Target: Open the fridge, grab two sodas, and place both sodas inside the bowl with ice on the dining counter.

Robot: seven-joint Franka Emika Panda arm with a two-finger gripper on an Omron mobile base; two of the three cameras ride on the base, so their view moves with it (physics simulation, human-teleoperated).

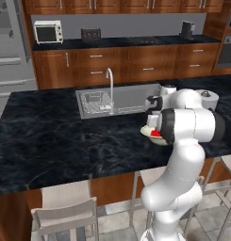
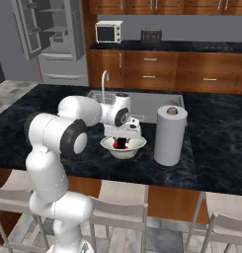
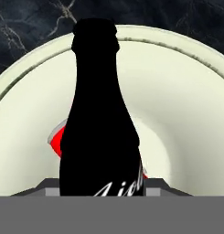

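Black marbled stone bench (image 2: 53, 126) carries the pale cream-green round bowl (image 3: 186, 114). Directly above it, the slim black bottle (image 3: 97, 128) is gripped by the pincer (image 2: 122, 142), neck pointing across the bowl, beside a red soda (image 3: 58, 139).

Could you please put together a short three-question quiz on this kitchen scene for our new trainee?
1. True or false: the claw is over the bowl on the dining counter.
2. Multiple choice: what stands right beside the bowl? A) kettle B) paper-towel roll C) toaster
3. Fill in: the hand view shows a black bottle with something ___ coloured behind it in the bowl.

Key: 1 true; 2 B; 3 red.
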